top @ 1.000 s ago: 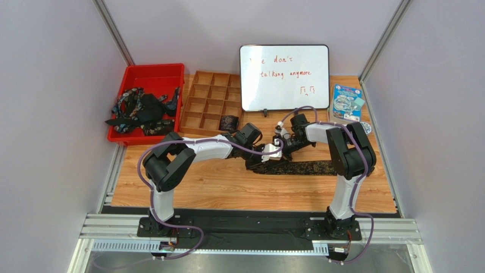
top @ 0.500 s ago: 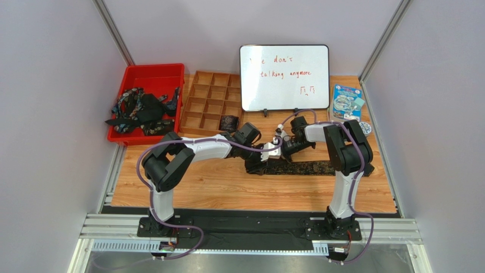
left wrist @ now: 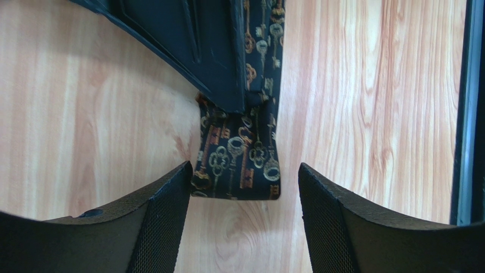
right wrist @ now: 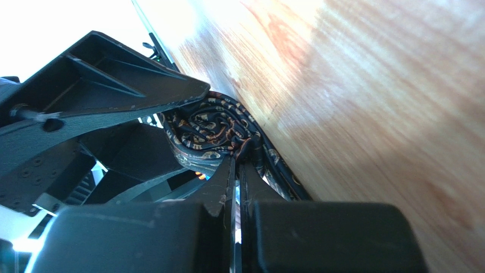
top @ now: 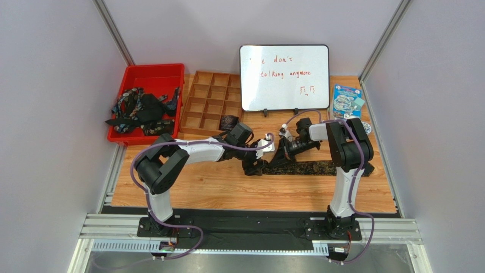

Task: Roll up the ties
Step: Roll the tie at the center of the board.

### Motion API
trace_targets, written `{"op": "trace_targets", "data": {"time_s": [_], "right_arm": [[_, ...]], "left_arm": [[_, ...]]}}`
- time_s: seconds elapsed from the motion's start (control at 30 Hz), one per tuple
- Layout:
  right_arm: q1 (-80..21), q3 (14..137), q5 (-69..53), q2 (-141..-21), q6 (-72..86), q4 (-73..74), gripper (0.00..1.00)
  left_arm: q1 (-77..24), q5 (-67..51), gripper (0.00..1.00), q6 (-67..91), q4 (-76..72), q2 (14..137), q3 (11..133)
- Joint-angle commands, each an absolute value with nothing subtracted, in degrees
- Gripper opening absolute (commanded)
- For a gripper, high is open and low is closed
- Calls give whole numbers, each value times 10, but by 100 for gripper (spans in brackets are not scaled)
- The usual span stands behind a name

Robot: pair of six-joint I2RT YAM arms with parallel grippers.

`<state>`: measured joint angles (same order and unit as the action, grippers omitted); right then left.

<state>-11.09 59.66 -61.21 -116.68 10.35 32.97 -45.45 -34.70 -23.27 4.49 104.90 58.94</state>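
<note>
Now, one black necktie of gold-key-patterned fabric (left wrist: 236,156), partly coiled.
The right gripper (right wrist: 236,162) clenches the coiled part at its fingertips; the left gripper (left wrist: 243,170) stands released, a fold lying between its fingers.

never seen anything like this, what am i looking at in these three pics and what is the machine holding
These are two robot arms bolted at the near edge of a wooden table. The wide picture is taken from above and behind them. The other two come from a small camera on each wrist, looking along that arm's hand. On the table lie a dark patterned tie, a red bin of loose ties, a wooden divider tray, a whiteboard and a blue packet. The right arm's fingers are shut and seem to pinch the tie where it is curled into a small roll. The left arm's fingers are open, one on each side of the tie's rolled-up end, holding nothing.
</note>
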Motion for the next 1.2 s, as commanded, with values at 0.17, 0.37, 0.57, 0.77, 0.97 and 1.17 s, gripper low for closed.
{"op": "trace_targets", "data": {"time_s": [0.17, 0.37, 0.57, 0.77, 0.97, 1.17], "right_arm": [[-103, 596, -481, -1199, 70, 356, 0], [-102, 596, -472, -1207, 72, 345, 0], [-103, 598, -496, -1193, 84, 332, 0], [-95, 623, -540, -1123, 45, 414, 22], [-101, 631, -555, -1074, 55, 433, 47], [-133, 623, -553, -1079, 93, 399, 45]], "left_arm": [[-457, -395, 71, -190, -116, 1061, 563], [-474, -374, 61, -185, -127, 1083, 562], [-493, -291, 33, -226, -29, 1087, 586], [-494, -237, 26, -266, 65, 1085, 601], [-498, -232, 27, -273, 98, 1098, 616], [-502, -221, 30, -277, 114, 1110, 629]]}}
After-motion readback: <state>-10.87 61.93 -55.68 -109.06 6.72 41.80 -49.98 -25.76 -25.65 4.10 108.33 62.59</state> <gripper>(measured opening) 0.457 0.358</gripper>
